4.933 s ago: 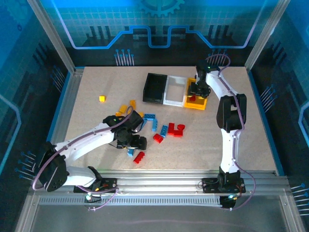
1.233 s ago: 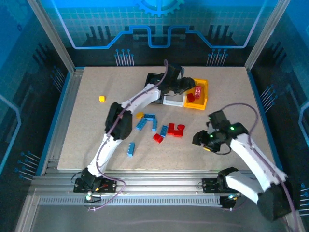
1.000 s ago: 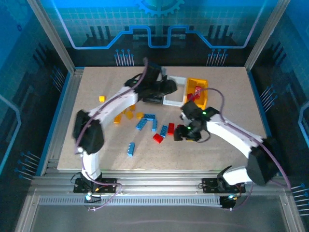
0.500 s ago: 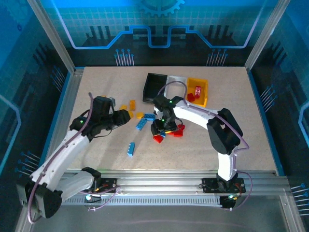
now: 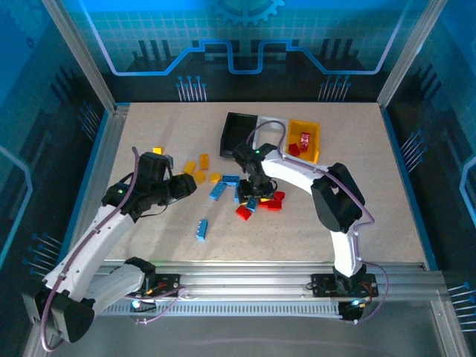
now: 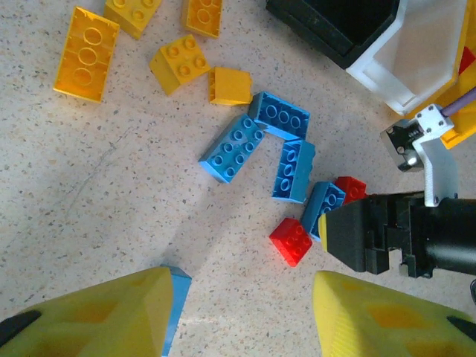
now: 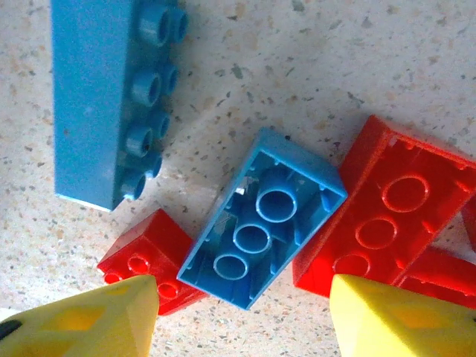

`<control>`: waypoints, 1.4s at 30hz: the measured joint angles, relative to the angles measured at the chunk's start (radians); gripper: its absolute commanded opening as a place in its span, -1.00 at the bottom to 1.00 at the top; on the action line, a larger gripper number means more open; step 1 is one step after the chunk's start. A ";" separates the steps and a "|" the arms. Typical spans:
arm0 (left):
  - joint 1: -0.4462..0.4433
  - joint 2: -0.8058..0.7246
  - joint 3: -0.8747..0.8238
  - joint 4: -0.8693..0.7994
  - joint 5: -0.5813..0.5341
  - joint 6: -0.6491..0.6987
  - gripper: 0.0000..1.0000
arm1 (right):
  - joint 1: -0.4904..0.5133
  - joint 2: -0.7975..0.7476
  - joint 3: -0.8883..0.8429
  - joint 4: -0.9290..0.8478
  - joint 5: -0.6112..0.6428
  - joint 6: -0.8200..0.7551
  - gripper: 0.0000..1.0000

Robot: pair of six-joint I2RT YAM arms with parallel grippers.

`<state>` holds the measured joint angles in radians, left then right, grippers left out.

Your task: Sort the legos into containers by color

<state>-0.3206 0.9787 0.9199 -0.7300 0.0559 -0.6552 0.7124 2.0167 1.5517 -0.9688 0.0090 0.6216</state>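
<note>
A speckled beige table sits inside an aluminium frame. Glowing blue panels wall it in (the back one bears a gear and circuit-like lines). Slotted rails run along the near edge.

Speckled table with scattered legos and three containers

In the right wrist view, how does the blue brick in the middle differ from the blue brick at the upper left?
The middle blue brick lies flipped, its hollow underside with three tubes up; the upper-left blue brick shows a smooth face, studs pointing sideways. The middle one touches red bricks on both sides and sits in line with the open right gripper; the upper-left one lies off to one side. Both are light blue.
</note>
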 measured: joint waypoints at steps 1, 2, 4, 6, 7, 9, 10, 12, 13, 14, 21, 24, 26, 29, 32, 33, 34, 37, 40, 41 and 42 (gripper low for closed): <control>0.000 0.000 -0.001 0.000 0.000 0.002 0.07 | -0.001 0.004 0.001 0.001 0.000 0.003 0.25; 0.002 0.000 -0.001 0.000 0.000 0.004 0.08 | -0.003 0.009 0.002 0.001 0.000 0.008 0.25; 0.006 0.000 -0.001 0.000 0.000 0.005 0.08 | -0.006 0.027 0.016 0.000 -0.001 0.011 0.24; 0.010 0.000 -0.001 -0.001 0.000 0.008 0.08 | -0.006 0.053 0.042 0.001 -0.002 0.013 0.24; 0.011 0.000 -0.001 -0.003 0.000 0.008 0.08 | -0.006 0.063 0.050 0.001 -0.002 0.015 0.24; 0.011 -0.003 -0.001 -0.008 0.000 0.008 0.09 | -0.006 0.076 0.064 0.000 -0.002 0.015 0.22; 0.011 -0.005 -0.002 -0.010 0.000 0.008 0.09 | -0.006 0.081 0.072 0.000 -0.002 0.015 0.22; 0.011 -0.016 -0.007 -0.012 0.000 0.008 0.10 | -0.006 0.093 0.087 0.000 -0.001 0.015 0.20; 0.011 -0.021 -0.010 -0.015 0.000 0.008 0.10 | -0.006 0.098 0.093 -0.002 -0.001 0.015 0.18; 0.011 -0.028 -0.014 -0.019 0.000 0.008 0.10 | -0.006 0.102 0.098 -0.004 -0.001 0.015 0.16; 0.019 -0.051 -0.040 -0.031 0.000 0.008 0.13 | -0.003 0.117 0.116 -0.027 0.026 0.011 -0.09; 0.019 -0.051 -0.042 -0.032 0.000 0.008 0.13 | 0.001 0.117 0.117 -0.034 0.044 0.010 -0.08; 0.019 -0.051 -0.047 -0.032 0.000 0.008 0.13 | 0.003 0.117 0.116 -0.038 0.056 0.006 -0.06; 0.019 -0.051 -0.057 -0.031 0.000 0.007 0.13 | 0.003 0.109 0.107 -0.044 0.073 -0.001 0.12; 0.019 -0.051 -0.066 -0.023 0.000 0.004 0.13 | 0.002 0.090 0.090 -0.070 0.100 -0.016 0.28; 0.019 -0.051 -0.069 -0.021 0.000 0.003 0.13 | 0.002 0.080 0.088 -0.080 0.110 -0.016 0.31; 0.019 -0.051 -0.072 -0.018 0.000 0.003 0.13 | 0.002 0.069 0.086 -0.090 0.122 -0.020 0.33; 0.019 -0.048 -0.079 -0.006 0.001 0.000 0.13 | 0.002 0.028 0.086 -0.108 0.145 -0.028 0.33; 0.021 -0.032 -0.080 0.012 0.005 0.000 0.13 | 0.003 0.008 0.090 -0.111 0.142 -0.035 0.29; 0.021 -0.024 -0.080 0.016 0.005 0.000 0.13 | 0.005 0.008 0.090 -0.108 0.139 -0.039 0.27; 0.021 -0.018 -0.080 0.020 0.008 0.000 0.13 | 0.006 0.008 0.090 -0.102 0.133 -0.039 0.25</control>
<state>-0.2996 0.9611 0.8402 -0.7101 0.0639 -0.6552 0.7185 2.0247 1.6421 -1.0706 0.1417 0.5823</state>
